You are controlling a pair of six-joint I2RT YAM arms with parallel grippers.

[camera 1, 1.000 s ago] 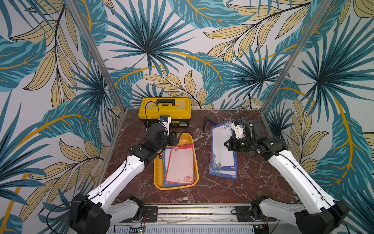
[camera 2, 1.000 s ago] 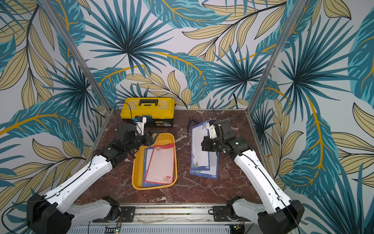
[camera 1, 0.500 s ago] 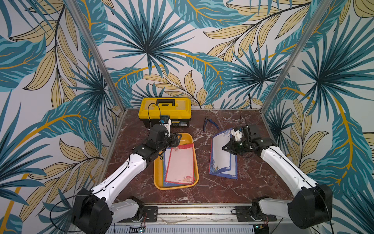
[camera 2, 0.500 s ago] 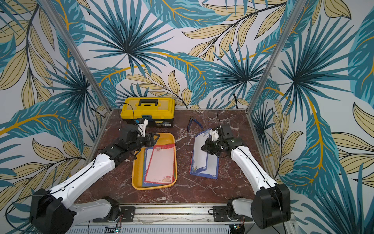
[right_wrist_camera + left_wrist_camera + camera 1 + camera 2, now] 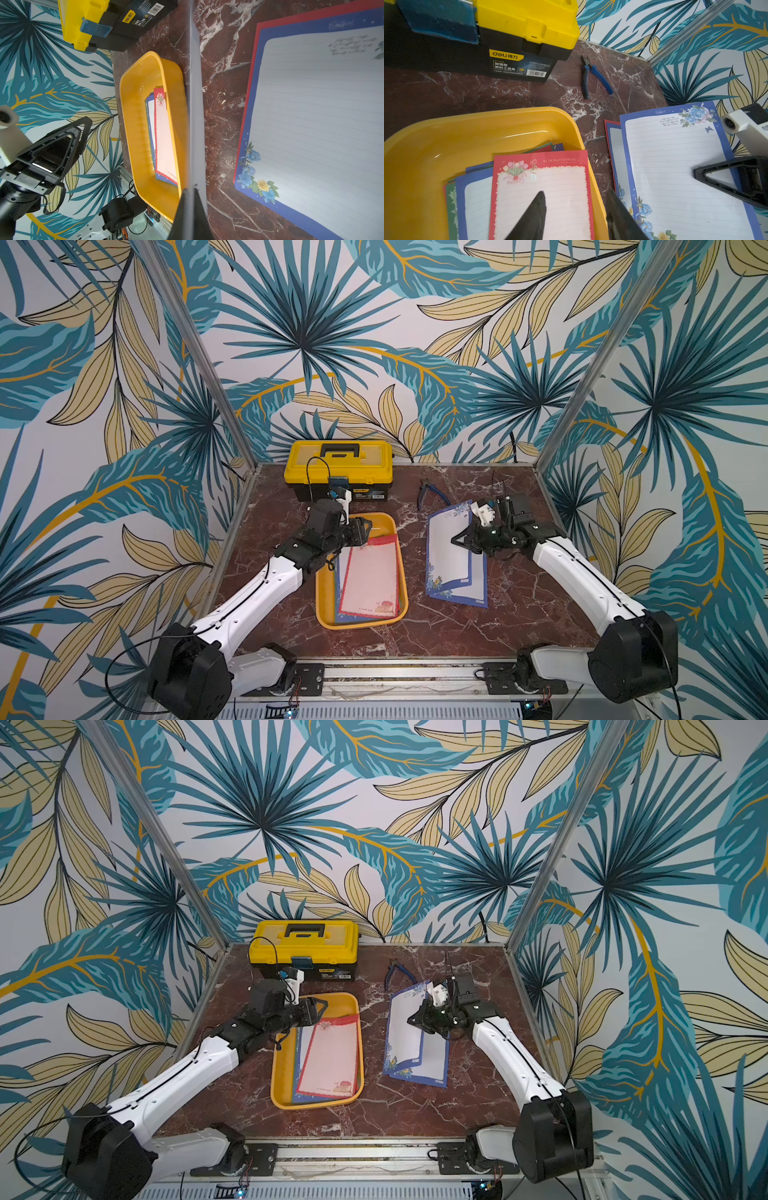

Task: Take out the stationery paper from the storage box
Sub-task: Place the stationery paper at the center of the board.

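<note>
left gripper (image 5: pixel 575 191): jaws apart over red-bordered sheet (image 5: pixel 368 576); contact you cannot tell.
right gripper (image 5: pixel 192 187): pinches blue-bordered sheet (image 5: pixel 442 556), edge-on to its wrist camera.
storage box (image 5: pixel 380 522): centre; lower sheets mostly covered.
table stack (image 5: pixel 478 585): right of box, partly hidden.

Red marble table (image 5: pixel 519 614), toolbox (image 5: pixel 338 470), pliers (image 5: pixel 430 493), storage box (image 5: pixel 360 623), stationery paper (image 5: pixel 478 574)

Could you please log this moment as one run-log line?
right fingers: shut on blue sheet over table | left fingers: open above red sheet in tray | tray: not yet emptied
</note>
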